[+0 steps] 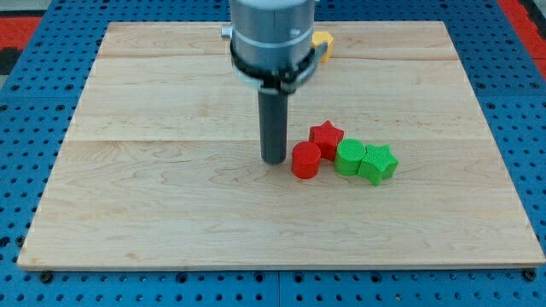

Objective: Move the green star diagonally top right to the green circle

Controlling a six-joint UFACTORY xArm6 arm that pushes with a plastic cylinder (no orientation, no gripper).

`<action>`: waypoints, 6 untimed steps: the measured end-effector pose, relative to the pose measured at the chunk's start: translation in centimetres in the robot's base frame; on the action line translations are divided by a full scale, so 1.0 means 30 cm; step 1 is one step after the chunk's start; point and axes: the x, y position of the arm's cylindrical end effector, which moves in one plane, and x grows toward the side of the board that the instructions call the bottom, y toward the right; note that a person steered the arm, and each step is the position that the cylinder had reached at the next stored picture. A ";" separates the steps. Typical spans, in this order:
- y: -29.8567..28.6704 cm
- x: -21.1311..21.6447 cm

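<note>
The green star [378,163] lies on the wooden board [171,205] right of centre. It touches the right side of the green circle [349,158]. A red star [326,136] sits just above and left of the green circle. A red circle [306,160] sits left of the green circle. My tip [274,159] stands on the board just left of the red circle, a small gap apart, about 120 px left of the green star.
A yellow block [323,44] shows at the view's top, partly hidden behind the arm's grey body [273,38]. The board rests on a blue perforated table [520,128].
</note>
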 end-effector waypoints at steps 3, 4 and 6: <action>-0.025 0.332; 0.041 0.190; 0.405 0.035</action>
